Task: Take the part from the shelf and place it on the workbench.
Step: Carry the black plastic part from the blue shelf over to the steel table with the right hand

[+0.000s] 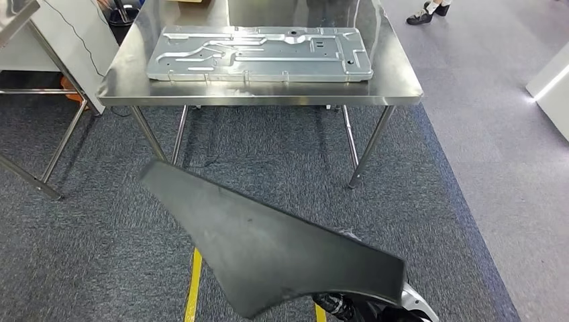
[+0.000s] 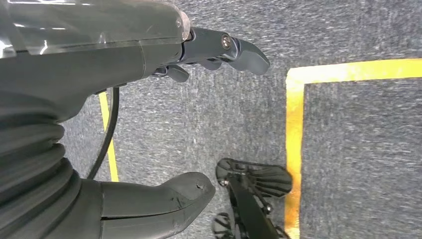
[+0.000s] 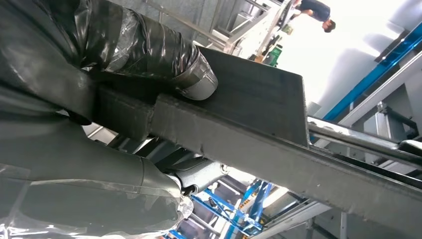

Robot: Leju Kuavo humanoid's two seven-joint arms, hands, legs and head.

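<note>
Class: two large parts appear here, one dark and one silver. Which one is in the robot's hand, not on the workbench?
The dark part: the right hand grips it above the carpet. The silver stamped panel lies flat on the workbench.

A stamped metal panel point(image 1: 260, 54) lies flat beyond grey carpet point(image 1: 87, 221) marked with yellow floor tape point(image 1: 193, 285).

My left robot hand point(image 2: 209, 55) has dark grey fingers with a round silver screw at one knuckle, a thick matte grey thumb point(image 2: 164, 199), and a ribbed grey bellows cover point(image 2: 30, 169) at the wrist under clear plastic film. My right robot hand point(image 3: 149, 64) is dark grey too, wrapped in glossy, crinkled clear film.
</note>
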